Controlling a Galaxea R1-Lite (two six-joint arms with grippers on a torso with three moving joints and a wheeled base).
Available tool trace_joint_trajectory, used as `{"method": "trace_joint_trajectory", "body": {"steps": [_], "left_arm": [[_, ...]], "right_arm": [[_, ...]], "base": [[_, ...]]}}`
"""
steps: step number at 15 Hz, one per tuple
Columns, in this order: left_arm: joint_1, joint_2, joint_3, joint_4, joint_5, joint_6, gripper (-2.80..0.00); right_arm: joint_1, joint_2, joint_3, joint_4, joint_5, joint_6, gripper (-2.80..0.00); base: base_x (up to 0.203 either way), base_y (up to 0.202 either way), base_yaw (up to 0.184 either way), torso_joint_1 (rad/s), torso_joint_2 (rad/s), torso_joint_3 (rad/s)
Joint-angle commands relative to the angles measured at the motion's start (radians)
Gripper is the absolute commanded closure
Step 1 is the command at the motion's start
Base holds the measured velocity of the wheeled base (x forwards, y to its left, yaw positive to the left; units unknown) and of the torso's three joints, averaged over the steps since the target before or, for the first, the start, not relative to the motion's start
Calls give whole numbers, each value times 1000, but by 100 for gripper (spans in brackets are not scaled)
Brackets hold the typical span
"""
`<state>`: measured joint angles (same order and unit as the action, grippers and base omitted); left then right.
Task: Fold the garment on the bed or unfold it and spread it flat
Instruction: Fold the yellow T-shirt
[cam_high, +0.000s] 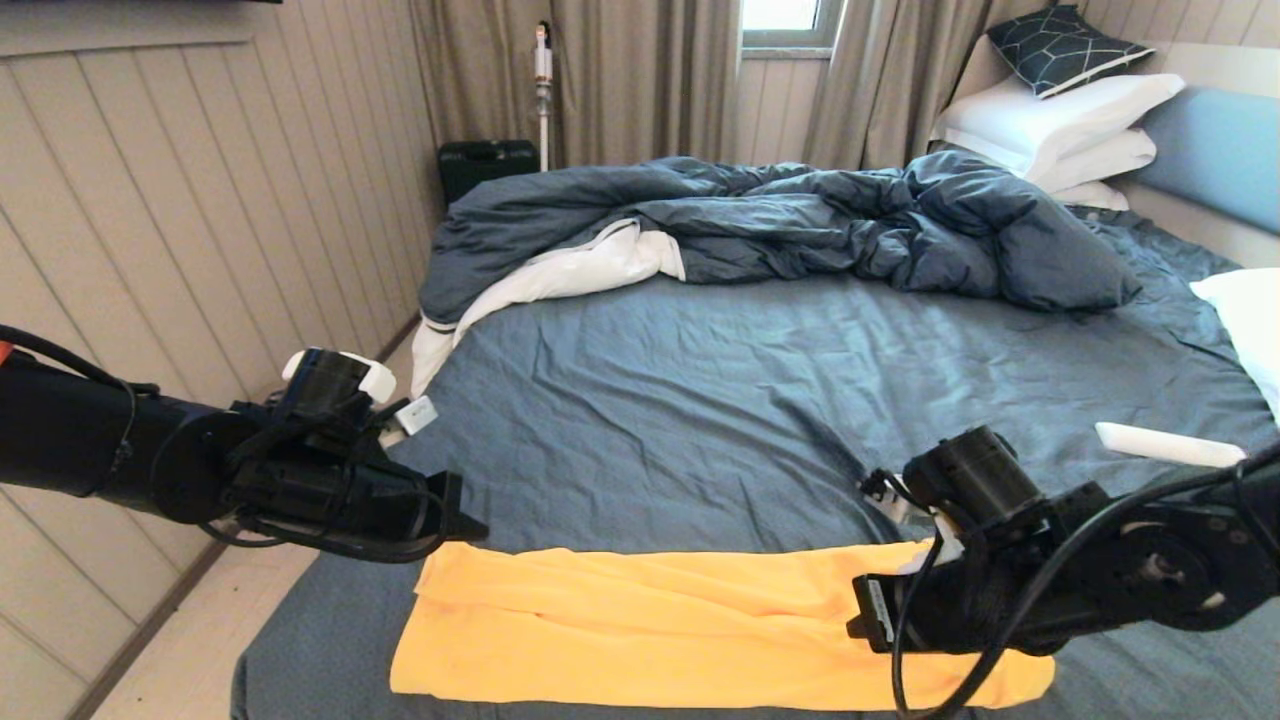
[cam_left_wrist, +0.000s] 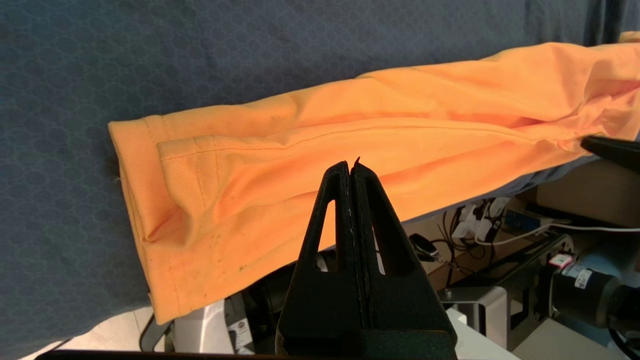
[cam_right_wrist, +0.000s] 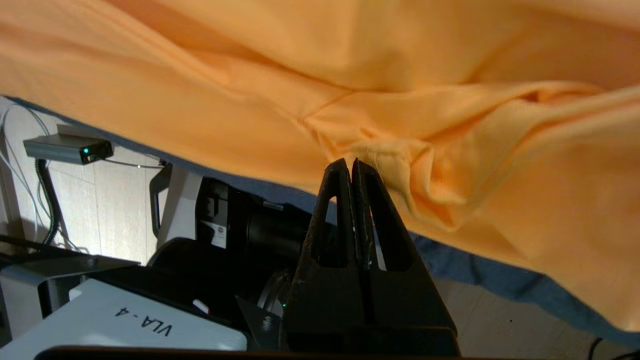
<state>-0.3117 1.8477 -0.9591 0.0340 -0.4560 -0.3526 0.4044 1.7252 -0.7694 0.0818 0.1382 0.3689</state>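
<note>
The garment (cam_high: 690, 630) lies folded into a long band on the bed (cam_high: 700, 400), beneath both sets of fingers, left gripper (cam_left_wrist: 352, 167) and right gripper (cam_right_wrist: 350, 167), pressed together and empty. Judged next: part them and pinch an end for the crosswise fold.

The bed (cam_high: 700, 390) wears a creased dark blue-grey sheet. Along its near edge lies the garment (cam_high: 650, 630), a yellow strip folded lengthwise (one end overhangs slightly). A rumpled duvet (cam_high: 800, 225) sits across the far side, white pillows (cam_high: 1060, 125) stacked by the headboard (cam_high: 1215, 150).
</note>
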Motion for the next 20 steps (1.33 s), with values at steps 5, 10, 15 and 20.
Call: {"method": "trace_joint_trajectory", "body": {"steps": [5,10,15,20], "left_arm": [[-4,-35,10,2,-3,-6,0],[-4,-54,13,3,-3,-9,0],[-4,-50,14,3,-4,-9,0],[-4,-42,13,2,-4,-9,0]], "right_arm": [[0,27,-53,-11,4,4,0],[-12,112,-137,-10,-5,10,0],[-14,40,-22,-11,-31,2,0],[-14,-60,96,-11,-37,-14,0]], "base": [[0,0,0,0,0,0],[0,0,0,0,0,0],[0,0,0,0,0,0],[0,0,0,0,0,0]]}}
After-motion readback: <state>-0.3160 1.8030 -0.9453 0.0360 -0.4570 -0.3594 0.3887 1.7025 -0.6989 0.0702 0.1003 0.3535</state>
